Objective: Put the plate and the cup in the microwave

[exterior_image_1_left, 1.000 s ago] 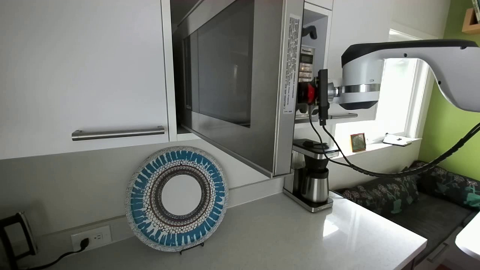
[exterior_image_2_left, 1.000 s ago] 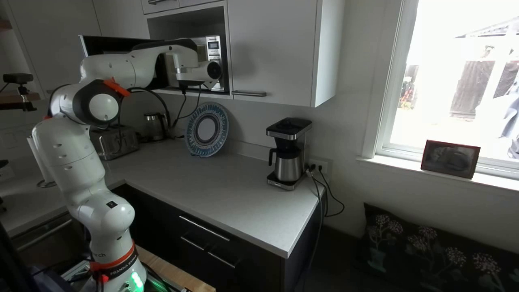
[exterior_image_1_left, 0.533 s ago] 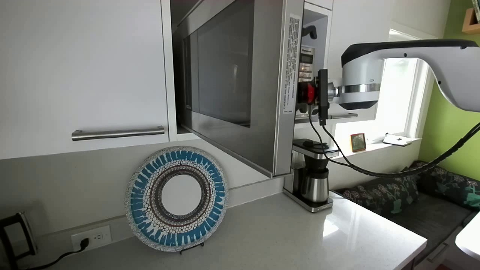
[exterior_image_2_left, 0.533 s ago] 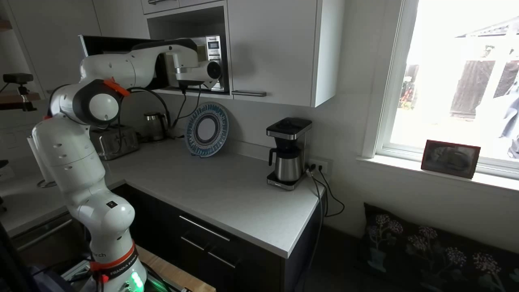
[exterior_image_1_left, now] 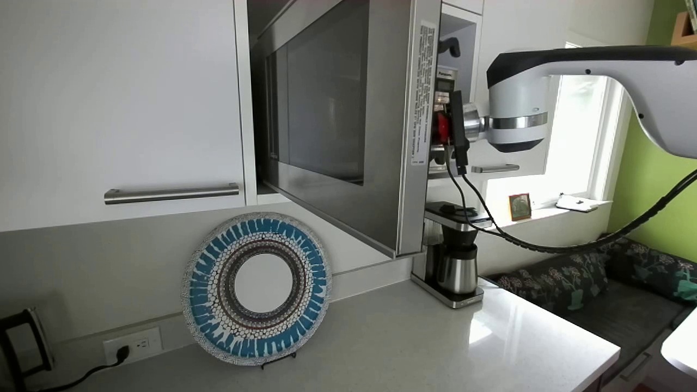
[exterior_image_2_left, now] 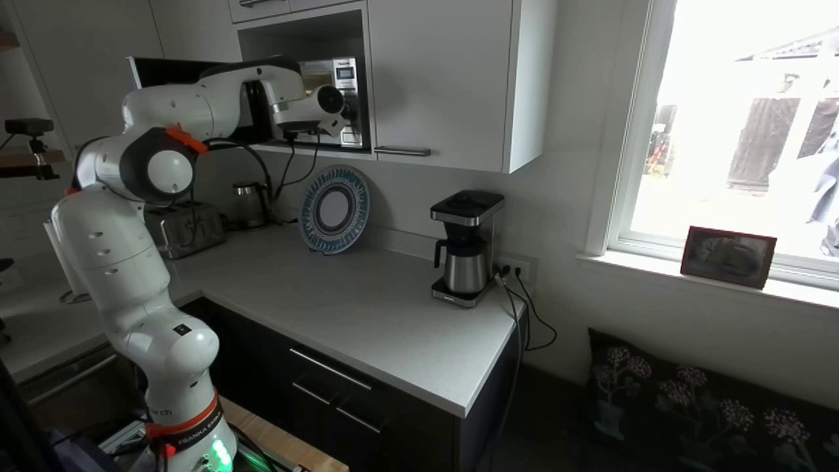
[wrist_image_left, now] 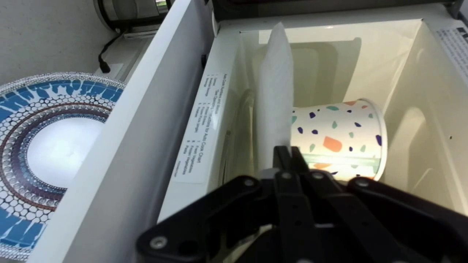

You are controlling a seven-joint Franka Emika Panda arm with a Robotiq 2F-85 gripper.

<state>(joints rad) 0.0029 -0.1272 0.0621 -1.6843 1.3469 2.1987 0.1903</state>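
The silver microwave (exterior_image_2_left: pixel 345 75) sits in the wall cabinet with its door (exterior_image_1_left: pixel 326 109) swung open. In the wrist view, up in the room points right. My gripper (wrist_image_left: pixel 291 155) is inside the opening, its fingers nearly together on the near rim of a white plate (wrist_image_left: pixel 275 95) seen edge-on. A white cup with coloured specks (wrist_image_left: pixel 334 135) stands inside, rim up. Its base meets the plate's edge in the picture; whether it rests on the plate is unclear. The glass turntable (wrist_image_left: pixel 243 120) shows below the plate. The open door hides my fingers in an exterior view.
A blue-patterned round plate (exterior_image_1_left: pixel 263 283) stands on the counter below the microwave. A coffee maker (exterior_image_2_left: pixel 467 267) is to its side. The open door is close beside my wrist, and cables (exterior_image_1_left: pixel 471 201) hang from the wrist.
Over the last half second my wrist has shifted a little left and up in both exterior views and tilted slightly. The microwave door, patterned plate and coffee maker have not moved.
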